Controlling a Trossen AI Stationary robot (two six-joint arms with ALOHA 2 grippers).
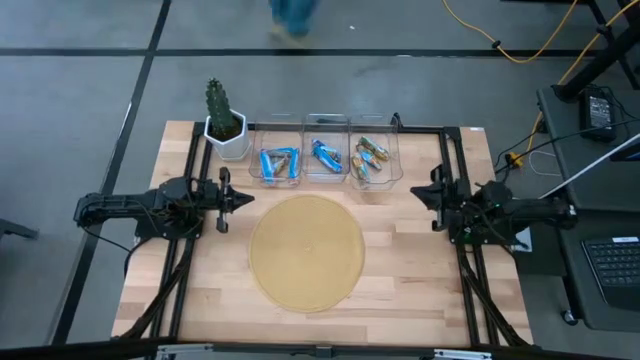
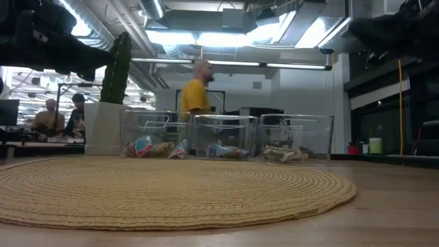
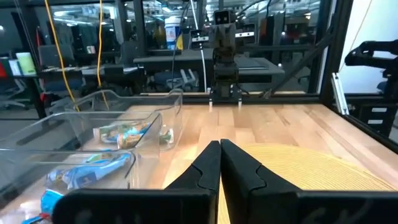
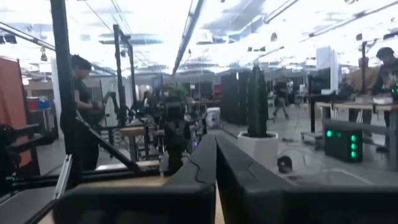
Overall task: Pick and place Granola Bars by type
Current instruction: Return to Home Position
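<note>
Left tool [image 1: 242, 199] is held level well above the left rim of the round woven mat [image 1: 306, 250], its two dark fingers [image 3: 205, 171] pressed flat together with nothing between them. Right tool [image 1: 418, 192] is higher and clear of the mat's right rim, likewise closed narrow and empty. Both point inward across the wooden tabletop [image 1: 420, 300].

All the granola bars [image 1: 279, 163] that show lie in three clear bins along the far edge, beside a potted cactus [image 1: 224, 122]. Bright blue ones are in the left bin [image 1: 275, 130], blue ones in the middle bin [image 1: 325, 128], and gold and silver-blue ones in the right bin [image 1: 375, 128]. None lies on the mat, so the sorting looks finished and the left arm seems parked while the right one moves.

Should a bar need moving, it is likely light, with a slick, crinkly wrapper over a firm core that hard squeezing could crumble. It is best taken across its narrow width near the middle, from straight above, since the bin walls block a sideways approach.
</note>
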